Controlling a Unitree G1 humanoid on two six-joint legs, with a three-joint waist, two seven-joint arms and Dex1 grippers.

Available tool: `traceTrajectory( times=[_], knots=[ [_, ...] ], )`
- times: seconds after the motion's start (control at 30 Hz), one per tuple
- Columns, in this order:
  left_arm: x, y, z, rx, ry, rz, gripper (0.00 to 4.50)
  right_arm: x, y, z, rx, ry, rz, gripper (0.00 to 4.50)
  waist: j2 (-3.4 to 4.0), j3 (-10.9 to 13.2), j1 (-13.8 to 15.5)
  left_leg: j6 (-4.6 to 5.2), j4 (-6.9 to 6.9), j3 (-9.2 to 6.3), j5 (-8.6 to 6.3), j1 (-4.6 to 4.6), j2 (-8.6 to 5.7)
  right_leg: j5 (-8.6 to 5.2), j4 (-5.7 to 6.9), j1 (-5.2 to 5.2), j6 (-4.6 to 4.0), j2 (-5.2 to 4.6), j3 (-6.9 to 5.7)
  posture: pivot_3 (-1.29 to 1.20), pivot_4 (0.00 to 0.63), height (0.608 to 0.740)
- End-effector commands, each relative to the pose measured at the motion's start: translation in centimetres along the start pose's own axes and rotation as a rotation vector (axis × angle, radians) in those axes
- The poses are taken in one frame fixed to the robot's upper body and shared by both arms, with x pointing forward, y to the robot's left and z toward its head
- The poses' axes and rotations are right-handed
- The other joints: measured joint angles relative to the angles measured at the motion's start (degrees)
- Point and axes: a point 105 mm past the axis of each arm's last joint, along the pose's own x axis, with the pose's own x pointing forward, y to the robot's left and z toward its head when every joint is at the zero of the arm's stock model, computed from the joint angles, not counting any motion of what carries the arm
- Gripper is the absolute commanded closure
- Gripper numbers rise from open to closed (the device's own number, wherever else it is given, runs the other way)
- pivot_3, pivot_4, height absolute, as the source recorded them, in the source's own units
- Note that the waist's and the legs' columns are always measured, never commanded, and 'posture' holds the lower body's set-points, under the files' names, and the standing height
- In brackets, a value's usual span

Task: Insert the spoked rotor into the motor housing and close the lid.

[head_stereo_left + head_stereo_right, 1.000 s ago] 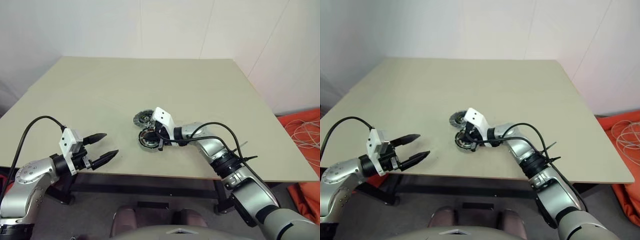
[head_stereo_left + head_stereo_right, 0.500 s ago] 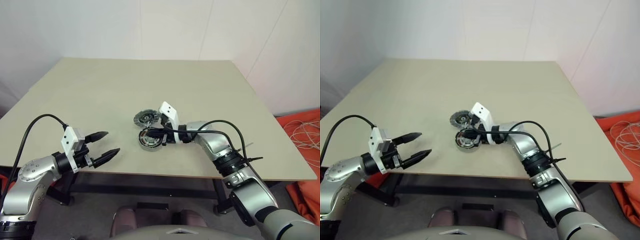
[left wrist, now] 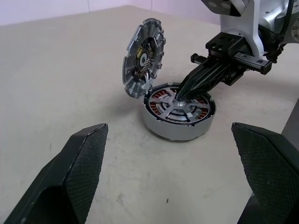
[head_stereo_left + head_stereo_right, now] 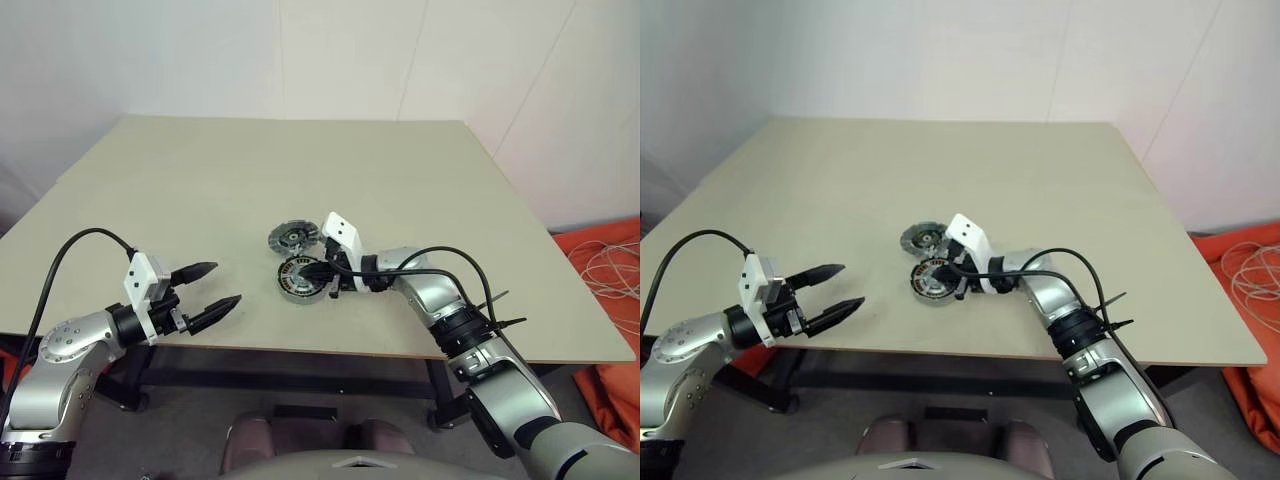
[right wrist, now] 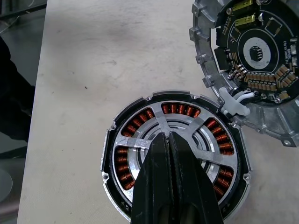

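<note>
While left hand (image 4: 213, 290) hovers spread, right hand (image 5: 168, 140) angles down.

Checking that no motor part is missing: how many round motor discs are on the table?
2: the motor housing with the spoked rotor seated inside, and the lid propped open at its far edge.

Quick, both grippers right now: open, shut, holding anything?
Left gripper: open, holding nothing, near the table's front edge.
Right gripper: shut, fingers pressed together over the spoked rotor in the motor housing, gripping nothing visible.
</note>
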Motion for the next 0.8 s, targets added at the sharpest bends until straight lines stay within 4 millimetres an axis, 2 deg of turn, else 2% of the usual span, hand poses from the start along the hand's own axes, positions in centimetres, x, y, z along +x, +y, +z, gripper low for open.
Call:
traceTrajectory(
  times=[0.03,0.17,0.4,0.53,0.63,0.7,0.8],
  knots=[
    [0.3,-0.1,0.9,0.036,-0.026,-0.007,0.0,0.0,0.2,-1.6,0.027,0.053,0.012,4.45,0.0,0.0,0.0,0.0,0.0,0.0,0.0,0.01,0.0,0.0,0.0,0.0,0.0,0.0,0.0,0.0,0.0,0.74],
    [0.3,0.0,1.0,0.038,-0.028,-0.007,0.0,-0.4,0.3,-0.3,0.007,0.007,0.034,4.45,-0.01,-0.01,0.01,0.0,0.0,0.0,0.0,0.01,0.0,0.0,0.0,0.01,0.0,0.0,0.0,0.0,0.0,0.74],
    [0.3,0.2,1.0,0.042,-0.026,-0.006,0.0,-2.5,-0.4,2.4,-0.076,-0.002,0.067,4.45,0.01,0.01,0.07,0.0,0.01,0.0,0.0,-0.1,0.0,0.0,0.0,-0.05,-0.01,0.01,0.0,0.0,0.0,0.74],
    [0.4,0.3,1.1,0.045,-0.028,-0.007,0.0,-4.2,-1.0,3.8,-0.214,0.036,0.097,4.45,0.05,0.04,0.07,0.0,0.01,0.01,0.0,-0.19,0.02,0.01,0.02,-0.15,-0.01,0.02,0.0,0.0,0.0,0.74],
    [0.4,0.3,1.1,0.045,-0.03,-0.017,0.0,-5.2,-1.0,4.7,-0.376,0.093,0.149,3.86,0.04,0.04,0.07,0.0,0.01,0.02,0.0,-0.19,0.02,0.01,0.02,-0.16,-0.01,0.02,0.0,0.0,0.0,0.74],
    [0.3,0.1,1.0,0.034,-0.029,-0.026,0.0,-5.7,-1.3,4.8,-0.528,0.174,0.177,3.26,0.05,0.04,0.05,0.0,0.01,0.03,0.0,-0.2,0.03,0.01,0.03,-0.17,-0.01,0.02,0.0,0.0,0.0,0.74],
    [0.1,-0.1,0.7,0.027,-0.023,-0.031,0.0,-6.1,-1.4,4.6,-0.644,0.251,0.237,2.18,0.04,0.03,-0.01,0.0,0.01,0.04,0.0,-0.25,0.05,0.01,0.04,-0.23,-0.02,0.02,0.0,0.0,0.0,0.74]
  ],
)
